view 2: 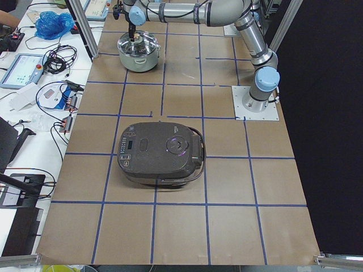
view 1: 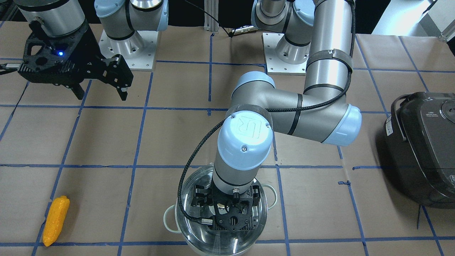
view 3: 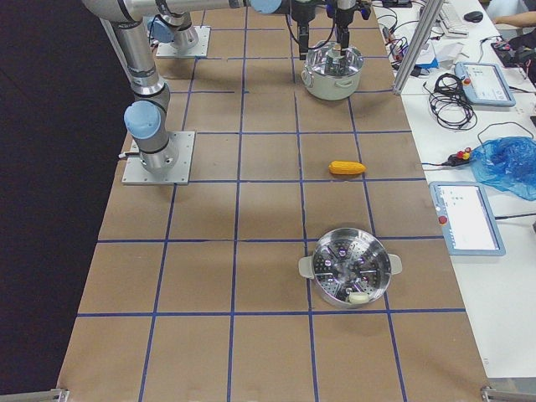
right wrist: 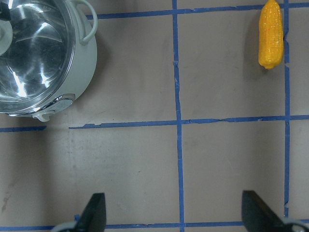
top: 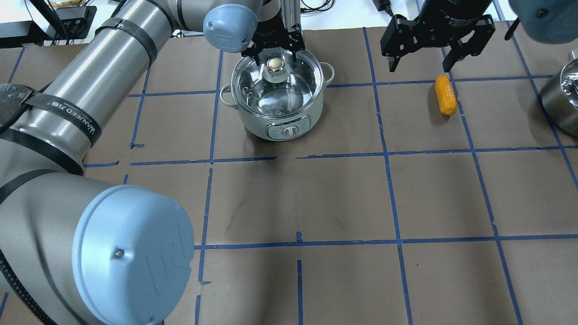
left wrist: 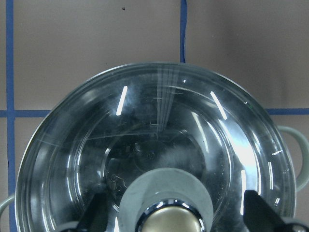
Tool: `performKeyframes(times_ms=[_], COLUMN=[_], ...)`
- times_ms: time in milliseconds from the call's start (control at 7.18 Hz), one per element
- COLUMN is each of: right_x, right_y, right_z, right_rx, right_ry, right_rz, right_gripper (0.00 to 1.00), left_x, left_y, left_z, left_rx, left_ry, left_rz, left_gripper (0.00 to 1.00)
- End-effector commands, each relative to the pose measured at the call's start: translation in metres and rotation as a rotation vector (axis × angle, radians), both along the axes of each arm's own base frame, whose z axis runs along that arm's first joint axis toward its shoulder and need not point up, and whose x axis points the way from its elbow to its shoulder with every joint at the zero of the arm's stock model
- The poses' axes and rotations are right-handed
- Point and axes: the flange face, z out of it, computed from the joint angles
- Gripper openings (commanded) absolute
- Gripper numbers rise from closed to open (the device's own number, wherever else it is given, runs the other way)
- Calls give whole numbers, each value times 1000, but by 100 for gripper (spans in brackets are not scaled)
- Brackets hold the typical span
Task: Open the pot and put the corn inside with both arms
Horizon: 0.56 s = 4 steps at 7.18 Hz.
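Observation:
The steel pot (top: 280, 122) stands with its glass lid (left wrist: 159, 135) on. It also shows in the front view (view 1: 199, 227). My left gripper (top: 276, 56) is open and low over the lid. Its fingers (left wrist: 96, 215) stand on either side of the round knob (top: 274, 65) without closing on it. The yellow-orange corn (top: 445, 95) lies on the table to the pot's right, also seen in the front view (view 1: 56, 220) and the right wrist view (right wrist: 270, 34). My right gripper (top: 420, 67) is open and empty, hovering high above the table just behind the corn.
A large dark rice cooker (view 1: 423, 142) sits on the robot's left end of the table. A steel steamer basket (view 3: 350, 266) stands on the right end, beyond the corn. Blue tape lines grid the brown table cover.

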Motion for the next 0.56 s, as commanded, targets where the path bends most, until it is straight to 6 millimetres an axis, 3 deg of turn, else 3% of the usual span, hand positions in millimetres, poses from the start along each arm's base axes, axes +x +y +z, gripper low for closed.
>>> performKeyframes(times_ms=[0,139,278,418], right_x=[0,-1,-1,-1], right_y=[0,0,0,0], right_z=[0,-1,-2,-1], right_rx=[1,2,5,4], right_ry=[0,2,2,2], right_rz=[2,2,2,1], right_gripper=[100,100,100,100], left_x=[0,0,1,2], left_y=[1,2,6,12], left_z=[-3,5,8,0], left_rx=[8,-5,-2,18], left_ry=[-3,3,3,-2], left_rz=[-1,-2,1,8], left_gripper=[100,78,27,3])
